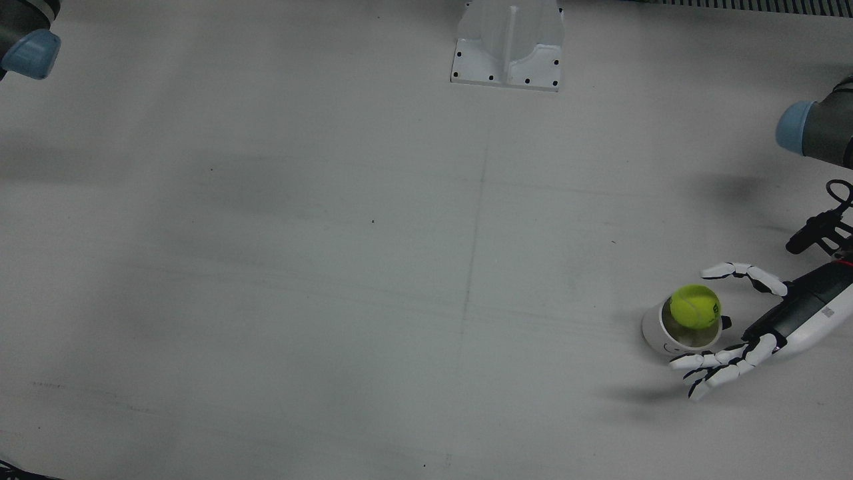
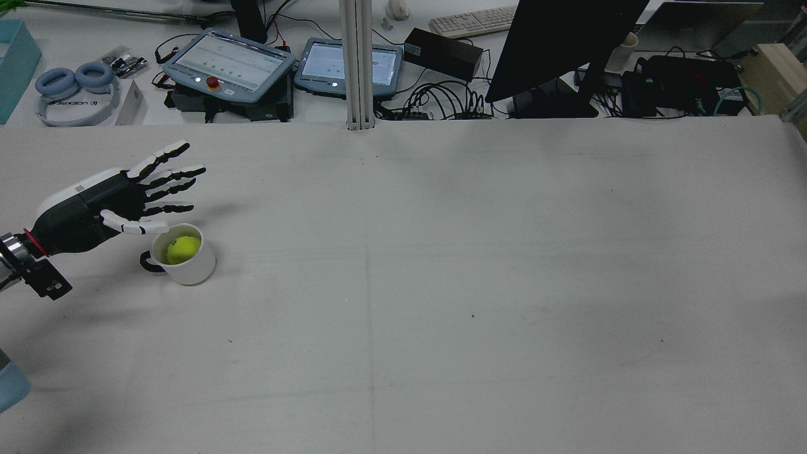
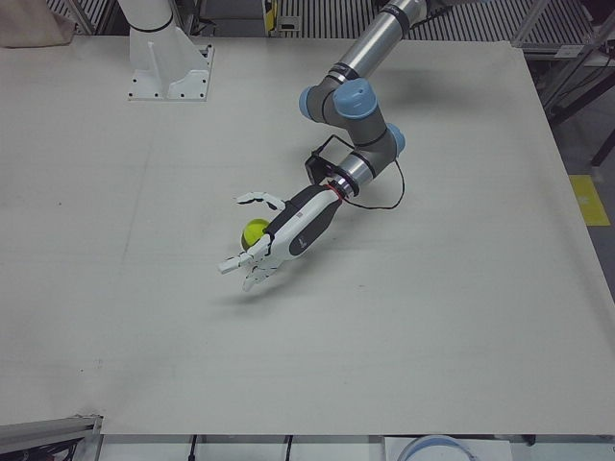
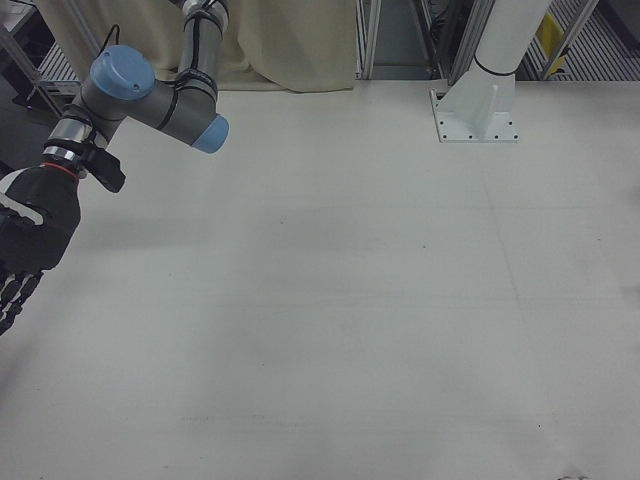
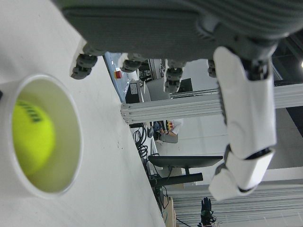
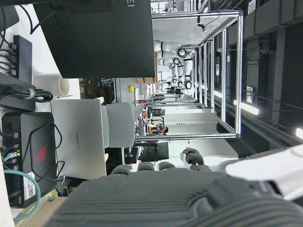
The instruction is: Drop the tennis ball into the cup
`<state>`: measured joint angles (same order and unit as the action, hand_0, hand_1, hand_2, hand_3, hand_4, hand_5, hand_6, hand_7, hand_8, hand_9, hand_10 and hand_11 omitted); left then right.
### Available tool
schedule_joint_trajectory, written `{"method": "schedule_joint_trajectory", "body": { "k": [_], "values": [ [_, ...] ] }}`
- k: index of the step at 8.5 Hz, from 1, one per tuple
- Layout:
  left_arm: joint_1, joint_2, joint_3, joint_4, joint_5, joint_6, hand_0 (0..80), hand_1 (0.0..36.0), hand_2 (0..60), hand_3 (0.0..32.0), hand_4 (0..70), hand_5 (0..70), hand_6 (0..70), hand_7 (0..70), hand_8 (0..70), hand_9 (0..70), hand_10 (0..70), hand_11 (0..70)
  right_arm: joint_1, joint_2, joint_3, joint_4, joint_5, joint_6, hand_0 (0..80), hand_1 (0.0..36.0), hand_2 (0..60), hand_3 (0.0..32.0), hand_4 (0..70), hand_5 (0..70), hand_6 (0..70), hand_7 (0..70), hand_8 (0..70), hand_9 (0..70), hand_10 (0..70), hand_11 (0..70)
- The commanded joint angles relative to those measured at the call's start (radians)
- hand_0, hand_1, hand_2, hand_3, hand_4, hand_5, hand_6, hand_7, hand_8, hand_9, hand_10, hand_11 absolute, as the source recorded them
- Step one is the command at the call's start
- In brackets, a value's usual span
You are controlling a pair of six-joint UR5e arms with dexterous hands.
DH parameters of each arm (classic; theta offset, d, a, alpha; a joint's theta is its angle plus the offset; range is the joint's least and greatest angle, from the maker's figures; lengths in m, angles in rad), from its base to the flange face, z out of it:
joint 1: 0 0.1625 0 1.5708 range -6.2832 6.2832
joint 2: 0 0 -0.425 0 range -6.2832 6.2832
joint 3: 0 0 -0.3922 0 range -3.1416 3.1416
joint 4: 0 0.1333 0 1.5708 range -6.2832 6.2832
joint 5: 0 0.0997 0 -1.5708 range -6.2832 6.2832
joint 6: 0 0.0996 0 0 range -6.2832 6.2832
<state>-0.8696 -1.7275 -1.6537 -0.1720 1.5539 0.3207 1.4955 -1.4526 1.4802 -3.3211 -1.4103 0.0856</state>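
The tennis ball (image 1: 695, 306) sits in the cup (image 1: 656, 331), between the left hand's (image 1: 766, 320) spread, empty fingers (image 1: 716, 363).

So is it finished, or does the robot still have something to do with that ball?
It looks done: the tennis ball sits inside the white cup, which stands upright on the table. Nothing is in hand: the left hand hovers open beside and above the cup, fingers spread. The right hand is off at the table's far side, seemingly holding nothing. All that seems left is drawing the left arm away.
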Motion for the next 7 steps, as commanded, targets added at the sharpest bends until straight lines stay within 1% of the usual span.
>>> {"method": "schedule_joint_trajectory", "body": {
  "k": [1, 3, 4, 5, 6, 7],
  "values": [
    [-0.218, 0.008, 0.035, 0.009, 0.006, -0.087, 52.5, 25.1, 30.1, 32.0, 0.0, 13.1, 23.2, 7.6, 6.8, 0.4, 5.3, 10.1, 0.0, 0.0, 0.002, 0.0, -0.001, -0.001, 0.0, 0.0, 0.0, 0.0, 0.0, 0.0, 0.0, 0.0, 0.0, 0.0, 0.0, 0.0],
    [-0.467, 0.008, 0.081, 0.011, 0.035, -0.088, 54.2, 27.5, 31.4, 32.0, 0.0, 11.9, 16.4, 11.1, 5.0, 0.8, 7.2, 13.0, 0.0, 0.0, 0.003, 0.0, 0.001, -0.003, 0.0, 0.0, 0.0, 0.0, 0.0, 0.0, 0.0, 0.0, 0.0, 0.0, 0.0, 0.0],
    [-0.529, 0.005, 0.113, 0.011, 0.041, -0.089, 55.1, 27.1, 35.9, 31.6, 0.0, 16.5, 40.1, 7.4, 9.3, 0.3, 7.4, 13.4, 0.0, 0.0, 0.005, 0.0, 0.001, -0.003, 0.0, 0.0, 0.0, 0.0, 0.0, 0.0, 0.0, 0.0, 0.0, 0.0, 0.0, 0.0],
    [-0.546, 0.005, 0.118, 0.009, 0.041, -0.091, 56.0, 27.9, 36.4, 29.6, 0.0, 16.7, 40.4, 8.4, 9.3, 0.4, 7.8, 14.0, 0.0, 0.0, 0.006, 0.0, 0.001, -0.004, 0.0, 0.0, 0.0, 0.0, 0.0, 0.0, 0.0, 0.0, 0.0, 0.0, 0.0, 0.0],
    [-0.58, 0.005, 0.126, 0.011, 0.041, -0.095, 56.6, 27.5, 31.4, 29.6, 0.0, 16.0, 36.5, 9.1, 8.7, 0.5, 7.8, 14.0, 0.0, 0.0, 0.005, 0.0, 0.001, -0.003, 0.0, 0.0, 0.0, 0.0, 0.0, 0.0, 0.0, 0.0, 0.0, 0.0, 0.0, 0.0],
    [-0.585, 0.003, 0.13, 0.008, 0.043, -0.097, 54.5, 24.9, 25.3, 30.4, 0.0, 12.6, 24.3, 11.0, 6.9, 0.6, 7.1, 12.7, 0.0, 0.0, 0.005, 0.0, 0.001, -0.003, 0.0, 0.0, 0.0, 0.0, 0.0, 0.0, 0.0, 0.0, 0.0, 0.0, 0.0, 0.0]
  ]
}}
